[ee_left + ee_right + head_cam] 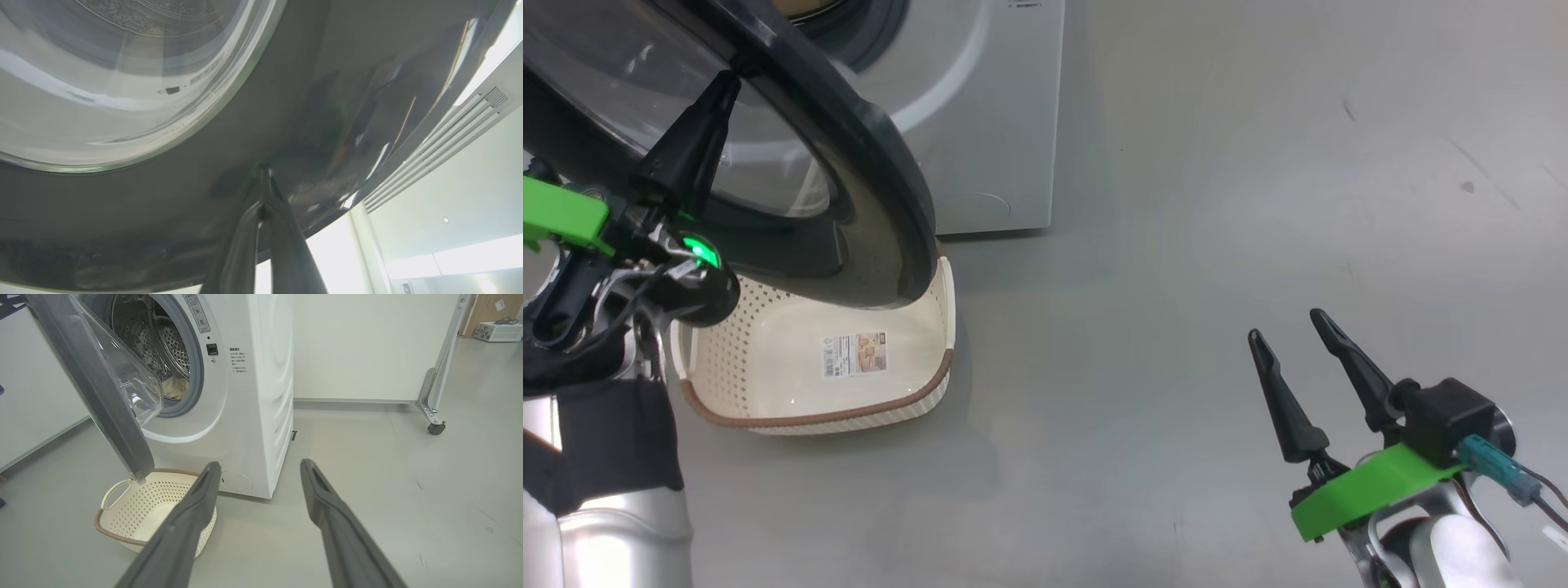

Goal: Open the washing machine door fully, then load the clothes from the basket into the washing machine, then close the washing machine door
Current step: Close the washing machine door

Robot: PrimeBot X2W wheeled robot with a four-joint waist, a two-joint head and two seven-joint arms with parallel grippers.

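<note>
Head view: door (882, 163) of the washing machine (1005, 122) stands swung out from the machine's front, part open. Its wide black rim hangs over the basket (849, 416). The basket sits on the grey floor (1217, 204) just beside the foot of the machine, under the door. A printed label (855, 354) lies on the basket's bottom.

Left gripper (722, 86) is up against the door's outer face. Its fingers are pressed together into a single point, with nothing between them.

Left wrist view: the joined fingertips meet their own reflection on the glossy black rim, just outside the clear glass bowl. They touch the rim, or come so close that I cannot tell the difference. They push rather than grasp; no part of the door is pinched.

Right gripper (1285, 325) hangs above bare floor, well apart from the machine and off to the right of its front corner. Its fingers are spread wide and hold nothing.

Right wrist view: looks toward the machine's front and side panel.
- The steel drum (171, 347) shows through the gap between the door and the grey seal (198, 375).
- Pale yellow clothes (176, 388) lie low inside the drum, behind the seal's lower curve. The print is too small to make out.
- The basket is directly below the door's bottom edge, in front of the machine, with one white handle (116, 492) at its left end.
</note>
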